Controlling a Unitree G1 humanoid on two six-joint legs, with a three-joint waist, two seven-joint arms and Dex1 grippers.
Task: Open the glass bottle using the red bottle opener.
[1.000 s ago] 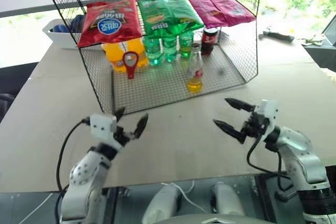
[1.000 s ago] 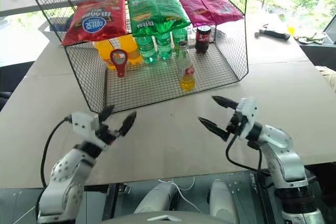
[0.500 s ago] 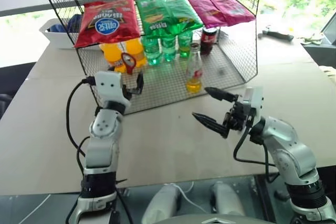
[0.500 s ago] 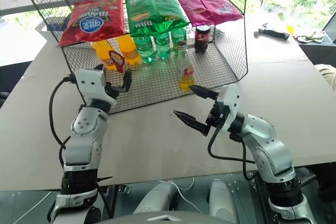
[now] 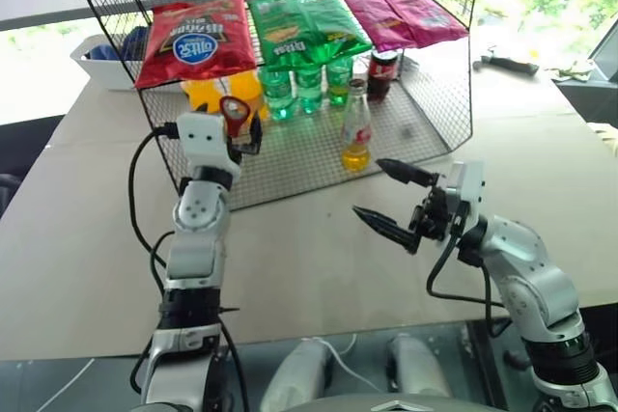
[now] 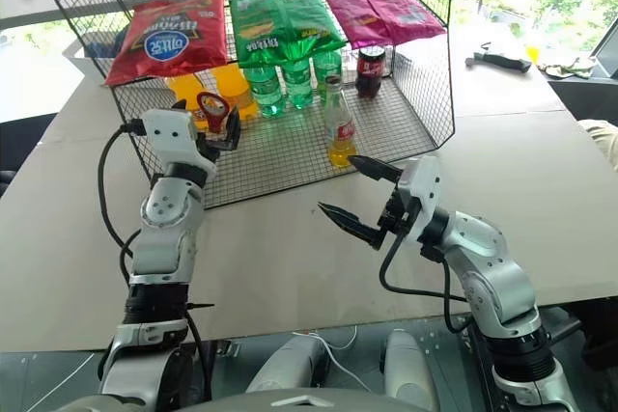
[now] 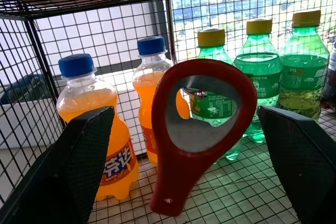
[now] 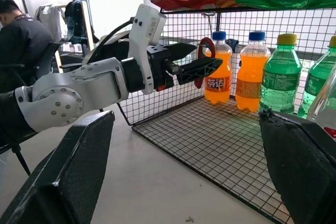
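The red bottle opener (image 5: 235,110) hangs from a hook inside the wire rack (image 5: 439,113), in front of the orange soda bottles. My left gripper (image 5: 238,132) is raised at the rack's front left and stands open. In the left wrist view the red bottle opener (image 7: 176,174) hangs between the two black fingers (image 7: 79,156), untouched. The glass bottle (image 5: 356,132), with yellow liquid at its bottom, stands upright on the rack floor. My right gripper (image 5: 370,188) hovers open and empty over the table just in front of it.
Chip bags (image 5: 198,41) lie on the rack's top. Orange soda bottles (image 7: 94,124), green bottles (image 7: 262,72) and a cola bottle (image 5: 384,74) line the rack's back. A white bin (image 5: 106,60) sits at the back left, a dark tool (image 5: 509,65) at the back right. A seated person (image 8: 21,40) is beyond the table.
My left arm has risen and reached forward from the table's front to the rack, bringing its open fingers around the hanging opener. My right gripper shifted slightly left and up, then held still.
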